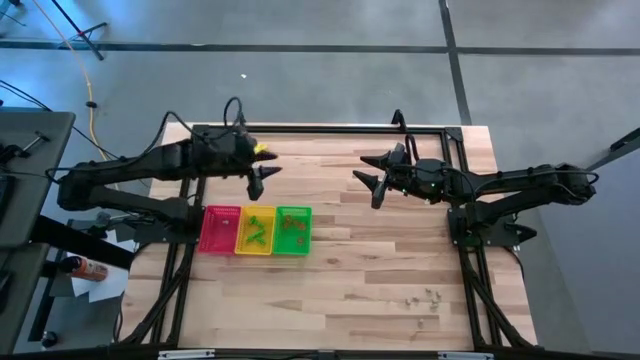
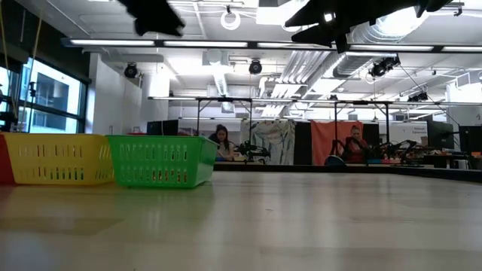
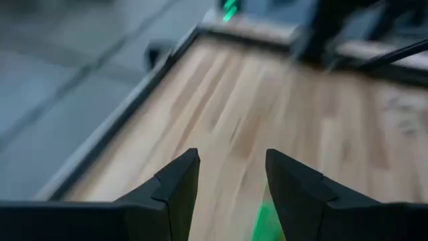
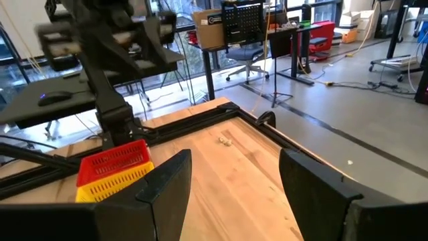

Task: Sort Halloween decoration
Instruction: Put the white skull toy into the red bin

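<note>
Several pale grey trinkets [image 1: 425, 297] lie loose on the wood near the table's near right corner. More green trinkets [image 1: 256, 229] lie in the yellow tray, and orange ones [image 1: 293, 228] in the green tray. Two small pale bits [image 4: 224, 140] rest on the wood by the black frame rail. My left gripper [image 1: 262, 178] [image 3: 231, 181] hangs open above the table, just beyond the trays' far side. My right gripper [image 1: 366, 180] [image 4: 231, 181] is open too, raised over the table's middle and facing the left arm. Neither holds anything.
Red tray [image 1: 218, 230], yellow tray [image 1: 240, 240] and green tray [image 1: 306, 243] stand side by side left of the table's middle; the low view shows the yellow tray [image 2: 60, 159] and green tray [image 2: 162, 160]. A black frame rail [image 1: 330, 128] runs along the table's edges. People sit at desks far behind.
</note>
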